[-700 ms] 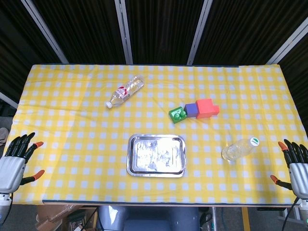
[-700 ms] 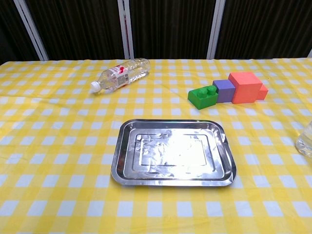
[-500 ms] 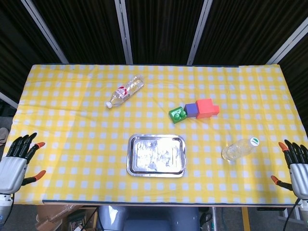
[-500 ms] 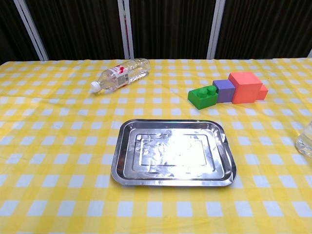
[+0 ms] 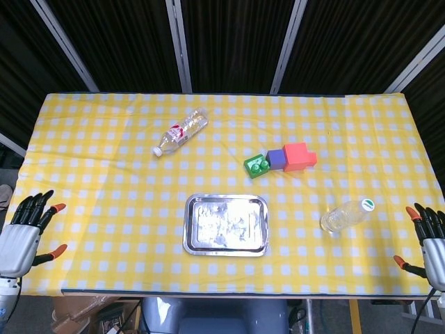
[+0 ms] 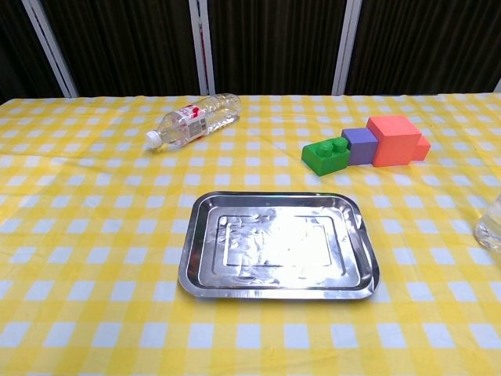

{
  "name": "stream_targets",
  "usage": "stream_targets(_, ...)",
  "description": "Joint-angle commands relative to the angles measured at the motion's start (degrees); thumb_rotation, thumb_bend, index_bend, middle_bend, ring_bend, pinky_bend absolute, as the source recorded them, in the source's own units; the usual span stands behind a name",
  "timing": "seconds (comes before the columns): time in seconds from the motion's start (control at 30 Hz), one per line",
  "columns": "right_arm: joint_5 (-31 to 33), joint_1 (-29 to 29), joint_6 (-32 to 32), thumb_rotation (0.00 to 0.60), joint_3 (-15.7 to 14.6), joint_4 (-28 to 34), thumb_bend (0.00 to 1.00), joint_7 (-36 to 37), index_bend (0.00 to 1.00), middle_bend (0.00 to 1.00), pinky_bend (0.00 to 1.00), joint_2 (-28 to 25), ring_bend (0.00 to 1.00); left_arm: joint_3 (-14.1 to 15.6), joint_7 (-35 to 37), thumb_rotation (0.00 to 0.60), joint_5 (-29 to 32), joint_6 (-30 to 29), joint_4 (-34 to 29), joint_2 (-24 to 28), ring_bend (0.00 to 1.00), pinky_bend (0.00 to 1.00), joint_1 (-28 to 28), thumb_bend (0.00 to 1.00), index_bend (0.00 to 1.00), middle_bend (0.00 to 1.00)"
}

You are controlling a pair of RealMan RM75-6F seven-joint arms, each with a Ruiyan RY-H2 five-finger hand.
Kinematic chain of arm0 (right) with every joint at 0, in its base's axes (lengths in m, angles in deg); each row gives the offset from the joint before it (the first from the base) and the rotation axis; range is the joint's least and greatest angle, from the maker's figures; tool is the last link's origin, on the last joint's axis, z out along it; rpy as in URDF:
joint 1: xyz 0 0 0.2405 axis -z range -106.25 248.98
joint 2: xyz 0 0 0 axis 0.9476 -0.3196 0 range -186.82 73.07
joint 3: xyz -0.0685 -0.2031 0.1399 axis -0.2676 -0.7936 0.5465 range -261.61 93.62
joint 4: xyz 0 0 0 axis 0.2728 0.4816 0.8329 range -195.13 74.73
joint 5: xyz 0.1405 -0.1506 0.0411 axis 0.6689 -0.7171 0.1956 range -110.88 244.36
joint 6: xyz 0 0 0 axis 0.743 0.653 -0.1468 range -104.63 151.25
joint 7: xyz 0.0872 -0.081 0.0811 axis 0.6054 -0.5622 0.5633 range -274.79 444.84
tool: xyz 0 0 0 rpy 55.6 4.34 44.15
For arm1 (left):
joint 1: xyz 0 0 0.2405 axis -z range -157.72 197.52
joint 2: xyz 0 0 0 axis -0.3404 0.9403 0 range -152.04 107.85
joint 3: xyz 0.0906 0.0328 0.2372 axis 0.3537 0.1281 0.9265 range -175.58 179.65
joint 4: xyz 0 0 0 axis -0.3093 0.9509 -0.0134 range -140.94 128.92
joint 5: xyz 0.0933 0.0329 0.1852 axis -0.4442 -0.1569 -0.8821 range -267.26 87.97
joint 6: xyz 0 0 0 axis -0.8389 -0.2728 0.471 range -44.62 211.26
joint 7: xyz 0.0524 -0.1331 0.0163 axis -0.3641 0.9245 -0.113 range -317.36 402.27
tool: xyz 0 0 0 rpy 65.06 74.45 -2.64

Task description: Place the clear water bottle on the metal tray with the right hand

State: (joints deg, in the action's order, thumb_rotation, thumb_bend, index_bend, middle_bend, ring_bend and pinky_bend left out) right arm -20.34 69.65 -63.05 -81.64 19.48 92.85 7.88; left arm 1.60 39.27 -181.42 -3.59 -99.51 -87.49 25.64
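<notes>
Task not yet started; reach stage at most. Clear, label-free plastic water bottle with green cap [image 5: 345, 215] stands upright on the yellow-checked surface [image 5: 104, 153], right of the shiny rectangular metal tray [image 5: 226, 224], apart from it. In the chest view only its edge shows at the right border.

Right hand [image 5: 432, 240] hangs off the surface's right edge, fingers [image 5: 424, 219] spread, holding nothing, near the bottle but not touching. Left hand [image 5: 24, 231] likewise, fingers apart and empty, at the left edge.

Also present: labelled bottle with white cap [image 5: 181, 131] lying far side left; green, purple and red foam blocks [image 5: 281, 160] in a row behind the tray.

Next, in my judgement: right hand moves inward to the green-capped bottle, wraps its body, lifts, carries it left to the tray.
</notes>
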Motion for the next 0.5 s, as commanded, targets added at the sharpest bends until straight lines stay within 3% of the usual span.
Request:
stream_targets(0.03,0.0,-0.1,0.3,0.600,-0.1,0.4,0.15,-0.5,0.09,0.06,0.00,-0.2,0.00,-0.2,0.5,0.600,0.5,-0.5,0.0,0.4,0.00,0.00,-0.4,0.19,0.20,0.00)
stream_targets(0.33,0.2,-0.7,2.9,0.600,-0.8,1.7,0.15,2.4,0.09,0.07,0.00,-1.2,0.00,0.0,2.4,0.600,-1.3,-3.5,-0.5,1.2,0.00,0.00,-1.5,0.19,0.20,0.00)
stream_targets(0.5,1.1,-2.1,9.1,0.600,-2.2,4.6,0.15,11.9,0.09,0.08,0.00,-2.9,0.00,-0.1,2.5,0.600,-1.6,-3.9,-0.3,1.1,0.00,0.00,-1.6,0.19,0.20,0.00)
